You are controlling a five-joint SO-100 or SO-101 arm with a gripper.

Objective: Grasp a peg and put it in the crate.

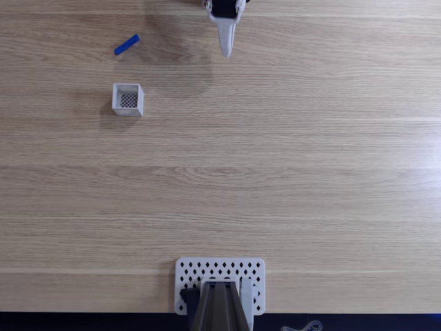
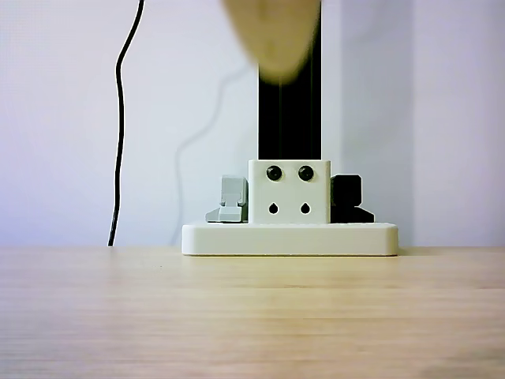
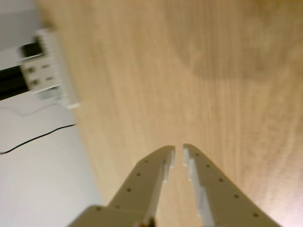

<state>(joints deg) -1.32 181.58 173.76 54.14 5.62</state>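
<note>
In the fixed view the blue peg (image 1: 127, 44) lies flat and slanted on the wooden table at the upper left. Just below it stands the small white crate (image 1: 128, 99), open-topped with a dark mesh bottom and nothing in it. My gripper (image 1: 226, 52) comes in from the top edge, well to the right of the peg and apart from it. In the wrist view my gripper (image 3: 178, 149) hangs over bare wood, its fingers drawn together to a thin slit with nothing between them. A blurred fingertip (image 2: 272, 35) hangs at the top of the other view.
A flat white plate with diamond holes (image 1: 256, 270) sits at the table's bottom edge and carries a dark post. The other view shows this plate (image 2: 289, 238) with a white block and black column. A black cable (image 2: 120, 118) hangs at the left.
</note>
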